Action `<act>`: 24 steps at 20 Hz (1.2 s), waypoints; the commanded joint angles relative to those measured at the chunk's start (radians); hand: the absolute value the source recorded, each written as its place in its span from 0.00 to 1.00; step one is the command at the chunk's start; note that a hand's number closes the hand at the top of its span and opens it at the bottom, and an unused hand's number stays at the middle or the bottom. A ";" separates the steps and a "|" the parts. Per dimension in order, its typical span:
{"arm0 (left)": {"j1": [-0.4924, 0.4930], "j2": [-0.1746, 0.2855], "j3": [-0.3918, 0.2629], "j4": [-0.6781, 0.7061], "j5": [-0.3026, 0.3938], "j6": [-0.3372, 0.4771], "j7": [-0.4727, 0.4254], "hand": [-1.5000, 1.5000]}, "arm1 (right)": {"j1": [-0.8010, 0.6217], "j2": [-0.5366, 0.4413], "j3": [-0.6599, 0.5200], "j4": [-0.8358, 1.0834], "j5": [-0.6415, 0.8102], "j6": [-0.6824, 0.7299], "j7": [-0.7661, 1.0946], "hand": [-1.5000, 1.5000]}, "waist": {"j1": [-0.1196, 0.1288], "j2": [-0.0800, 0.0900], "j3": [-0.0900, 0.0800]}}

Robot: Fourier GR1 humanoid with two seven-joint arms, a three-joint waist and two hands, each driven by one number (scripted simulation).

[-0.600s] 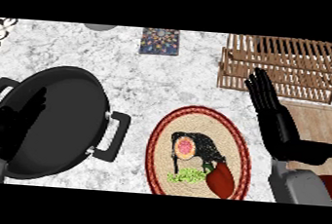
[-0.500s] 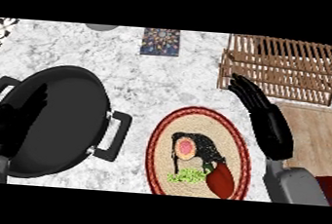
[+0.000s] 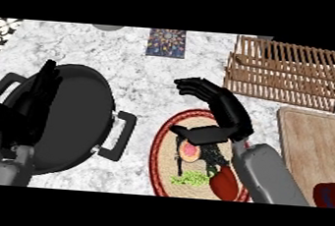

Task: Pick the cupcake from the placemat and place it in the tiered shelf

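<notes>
A polished, veined stone look is being shown by the white and grey marbled counter [image 3: 151, 79]. Bare, matt wood is being displayed by the slatted light-brown wooden tiered shelf [image 3: 289, 74] and the pale rectangular wooden board [image 3: 317, 145]. A dull, matt finish is being presented by the large round black two-handled pan [image 3: 83, 119]. A coarse weave is being shown by the oval red-rimmed straw-coloured placemat [image 3: 165, 169]. A smooth, faintly shiny surface is being shown by the black right hand [image 3: 225, 114].

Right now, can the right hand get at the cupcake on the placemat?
Probably yes. The right hand hangs open over the placemat, its thumb just above the cupcake. Nothing seems to lie between them, so a short drop should reach it.
</notes>
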 commanded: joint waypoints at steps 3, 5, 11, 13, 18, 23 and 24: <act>-0.011 -0.020 0.006 -0.078 -0.021 0.052 0.076 0.50 | -0.083 -0.117 -0.069 -0.025 -0.146 0.294 0.021 0.00 | -0.021 -0.003 0.000; 0.044 -0.023 0.029 -0.063 -0.001 0.023 -0.012 0.50 | -0.149 -0.164 -0.046 -0.079 -0.135 0.323 0.120 0.00 | -0.018 -0.005 -0.002; 0.069 -0.049 0.005 -0.057 -0.024 0.037 -0.020 0.50 | -0.201 -0.319 0.100 -0.222 -0.010 0.469 0.253 0.00 | -0.030 -0.011 -0.003; 0.037 -0.030 0.019 -0.079 -0.019 0.042 0.028 0.50 | -0.249 -0.350 0.145 -0.294 0.082 0.465 0.297 0.00 | -0.033 -0.016 -0.003; 0.017 -0.037 0.016 -0.063 -0.027 0.044 0.033 0.50 | -0.339 -0.365 0.277 -0.401 0.289 0.452 0.465 0.00 | -0.037 -0.015 -0.003; -0.004 -0.075 0.001 -0.029 -0.066 0.068 0.015 0.50 | -0.342 -0.297 0.349 -0.464 0.360 0.460 0.700 0.00 | -0.038 -0.007 -0.002; 0.049 -0.030 0.031 -0.102 -0.017 0.010 0.041 0.50 | -0.329 -0.252 0.362 -0.467 0.381 0.447 0.740 0.00 | -0.025 -0.007 -0.002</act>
